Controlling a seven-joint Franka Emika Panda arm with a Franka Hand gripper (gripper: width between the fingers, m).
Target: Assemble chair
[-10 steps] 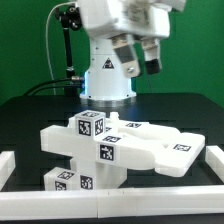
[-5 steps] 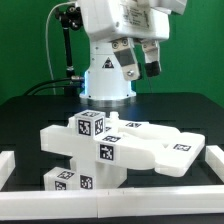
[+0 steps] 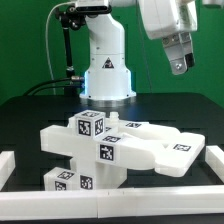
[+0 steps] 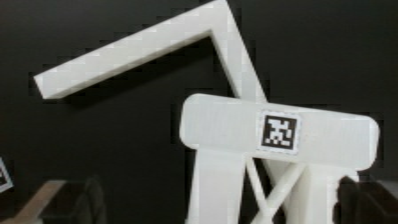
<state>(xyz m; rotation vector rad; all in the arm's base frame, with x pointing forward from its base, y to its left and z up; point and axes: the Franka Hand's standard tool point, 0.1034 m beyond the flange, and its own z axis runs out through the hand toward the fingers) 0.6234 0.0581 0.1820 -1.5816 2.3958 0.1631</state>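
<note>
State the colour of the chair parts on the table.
Matte white, with small black-and-white square tags; the chair parts show best in the exterior view.

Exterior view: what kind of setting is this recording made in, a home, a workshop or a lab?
Most likely a robotics lab bench. A robot arm base stands on a black table, white border rails fence the work area, and the white chair parts carry printed square tracking tags.

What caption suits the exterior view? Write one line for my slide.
Open gripper raised at the exterior view's upper right, clear of the tagged white chair parts clustered on the black table.
</note>
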